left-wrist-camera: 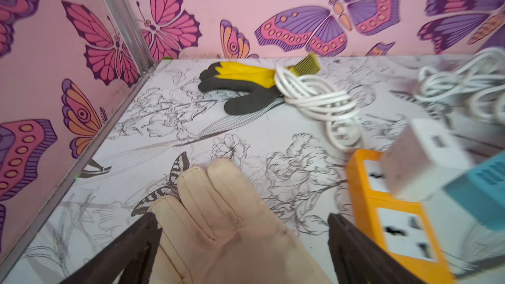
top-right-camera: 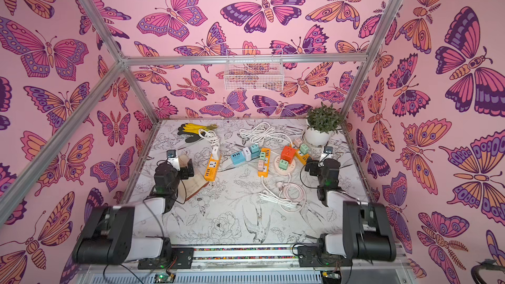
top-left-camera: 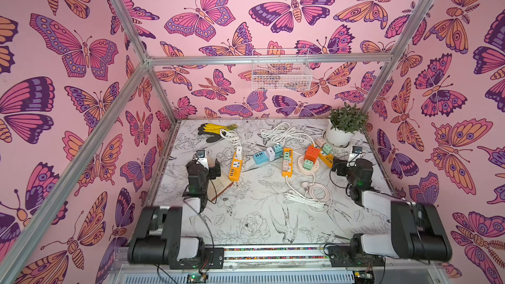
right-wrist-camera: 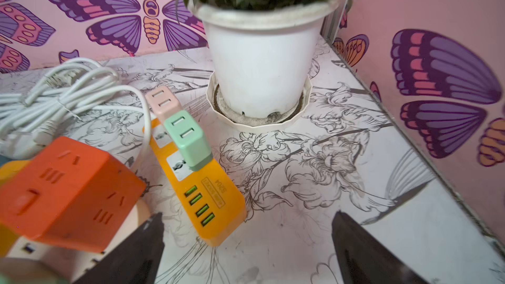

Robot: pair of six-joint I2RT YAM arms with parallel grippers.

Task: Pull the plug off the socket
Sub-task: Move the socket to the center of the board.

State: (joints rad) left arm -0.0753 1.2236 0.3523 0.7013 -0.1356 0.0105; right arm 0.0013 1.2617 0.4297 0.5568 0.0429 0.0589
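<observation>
— Well, how far is the job getting?
— Nothing is coming off yet; on the flower-printed white table (top-left-camera: 246, 211) the orange plastic power strip (right-wrist-camera: 196, 187) is lying near the white plant pot (right-wrist-camera: 259, 58); the mint-green square plug (right-wrist-camera: 188, 137) is sitting fully in its socket.
— And the arms?
— Both are reaching low and forward; the left gripper (left-wrist-camera: 243, 222) is hovering wide open over a beige fabric glove (left-wrist-camera: 207, 187); the right gripper (right-wrist-camera: 248, 215) is gaping empty just beside that strip.

— Where's the white square plug (top-left-camera: 238, 152)?
— Standing in the long orange socket strip (top-left-camera: 235, 169), toward the table's (top-left-camera: 259, 214) left edge.
— And the mint green plug (right-wrist-camera: 188, 140)?
— In another orange socket strip (right-wrist-camera: 210, 206), near the far right corner.
</observation>
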